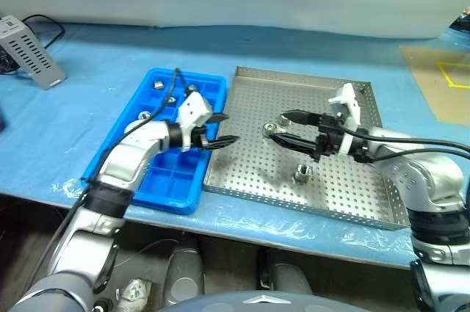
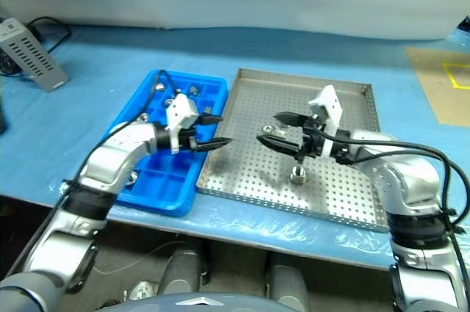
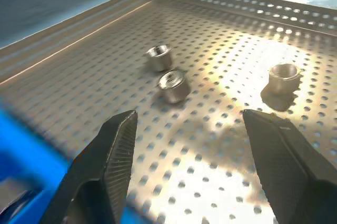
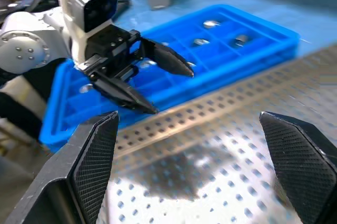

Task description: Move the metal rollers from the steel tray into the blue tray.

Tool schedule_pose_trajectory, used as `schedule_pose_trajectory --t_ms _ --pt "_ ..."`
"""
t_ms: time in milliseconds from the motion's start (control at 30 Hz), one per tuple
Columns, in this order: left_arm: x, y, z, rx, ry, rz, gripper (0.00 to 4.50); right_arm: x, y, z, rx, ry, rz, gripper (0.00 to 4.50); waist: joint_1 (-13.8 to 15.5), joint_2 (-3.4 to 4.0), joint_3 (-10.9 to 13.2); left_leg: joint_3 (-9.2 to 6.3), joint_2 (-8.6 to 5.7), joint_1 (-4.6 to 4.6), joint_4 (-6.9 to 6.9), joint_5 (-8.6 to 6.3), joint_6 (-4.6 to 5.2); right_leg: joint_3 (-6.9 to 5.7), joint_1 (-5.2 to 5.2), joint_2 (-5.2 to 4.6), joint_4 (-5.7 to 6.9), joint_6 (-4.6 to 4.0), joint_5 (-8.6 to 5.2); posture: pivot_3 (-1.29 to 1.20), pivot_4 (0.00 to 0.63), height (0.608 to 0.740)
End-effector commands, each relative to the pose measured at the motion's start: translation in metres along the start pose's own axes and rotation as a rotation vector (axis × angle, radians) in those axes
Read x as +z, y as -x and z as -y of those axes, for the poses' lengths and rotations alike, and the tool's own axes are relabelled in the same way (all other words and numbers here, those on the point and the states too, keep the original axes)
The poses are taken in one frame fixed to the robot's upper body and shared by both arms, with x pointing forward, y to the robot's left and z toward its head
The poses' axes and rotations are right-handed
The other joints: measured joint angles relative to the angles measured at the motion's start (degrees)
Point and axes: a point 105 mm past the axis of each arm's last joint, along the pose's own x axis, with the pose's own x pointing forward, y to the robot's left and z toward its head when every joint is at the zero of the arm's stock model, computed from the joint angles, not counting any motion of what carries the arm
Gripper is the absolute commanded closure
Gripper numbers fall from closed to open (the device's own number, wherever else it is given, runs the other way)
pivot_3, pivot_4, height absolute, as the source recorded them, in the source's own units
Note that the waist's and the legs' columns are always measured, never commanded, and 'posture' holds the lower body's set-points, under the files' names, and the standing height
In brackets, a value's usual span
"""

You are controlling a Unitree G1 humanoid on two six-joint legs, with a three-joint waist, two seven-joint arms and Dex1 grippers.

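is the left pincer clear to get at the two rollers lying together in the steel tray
Probably yes: the left pincer is open and empty, facing the paired rollers across bare steel tray floor, with nothing between.

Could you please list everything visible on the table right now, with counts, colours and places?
steel tray: one, silver, perforated, on the table's right half.
blue tray: one, bright blue, with compartments, just left of the steel tray.
rollers in steel tray: three, shiny silver; two close together, one apart nearer the front rim.
rollers in blue tray: at least four, silver, in far and near compartments; exact count hard to tell.
grey box: one, vented, far left of the table, cables behind it.
table cover: one, blue.
left gripper: black fingers, open, empty, at the steel tray's left rim.
right gripper: black fingers, open wide, empty, over the two close rollers.
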Motion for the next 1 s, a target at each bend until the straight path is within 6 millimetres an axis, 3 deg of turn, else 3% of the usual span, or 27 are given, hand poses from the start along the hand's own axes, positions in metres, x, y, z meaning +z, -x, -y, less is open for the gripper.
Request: schedule_pose_trajectory --t_ms 33,333,567,667,767,900,1000 --pt "0.001 -0.02 0.005 -0.102 -0.062 0.004 1.12 0.01 0.018 -0.004 -0.068 0.028 0.045 0.0 -0.6 0.01 0.0 0.01 -0.01 0.0 0.0 -0.02 0.03 0.0 0.0 0.0 0.0 0.0 0.0 -0.25 0.15 0.74" --pt "0.0 -0.073 0.029 -0.335 -0.037 0.032 1.12 -0.006 0.047 -0.014 -0.238 -0.012 0.051 0.0 -3.9 0.03 0.0 0.06 -0.07 0.1 0.17 -0.28 0.47 0.04 0.22 -0.01 -0.13 0.02 0.01 -0.43 0.15 0.74" --pt "-0.007 -0.095 0.046 -0.419 -0.06 0.009 1.12 -0.014 0.056 -0.022 -0.296 -0.032 0.053 0.0 -5.5 0.08 0.0 0.06 -0.04 0.22 0.2 -0.45 0.74 0.02 0.64 -0.05 -0.67 0.19 0.11 -0.49 0.15 0.74" --pt "-0.011 -0.097 0.05 -0.439 -0.067 0.0 1.12 -0.015 0.059 -0.023 -0.314 -0.035 0.056 0.0 -6.2 0.09 -0.1 0.06 -0.04 0.16 0.19 -0.53 0.88 0.02 0.67 -0.07 -0.86 0.21 0.12 -0.51 0.15 0.74" --pt "0.002 -0.096 0.037 -0.393 -0.064 0.043 1.12 -0.016 0.062 -0.023 -0.326 -0.036 0.057 0.0 -6.5 0.09 -0.1 0.07 -0.06 0.11 0.19 -0.58 0.95 0.01 0.67 -0.1 -0.94 0.21 0.12 -0.51 0.15 0.74" --pt "0.025 -0.079 0.017 -0.329 -0.05 0.126 1.12 -0.036 0.056 -0.031 -0.288 -0.03 -0.024 0.0 -6.5 0.09 -0.1 0.07 -0.05 0.12 0.2 -0.58 0.95 -0.02 0.68 -0.12 -0.92 0.2 0.12 -0.49 0.15 0.74" --pt "0.033 -0.064 0.012 -0.32 -0.028 0.157 1.12 -0.064 0.053 -0.026 -0.303 -0.001 -0.125 0.0 -6.6 0.09 -0.1 0.08 -0.03 0.15 0.18 -0.58 0.94 -0.02 0.7 -0.11 -0.92 0.2 0.12 -0.46 0.15 0.74"
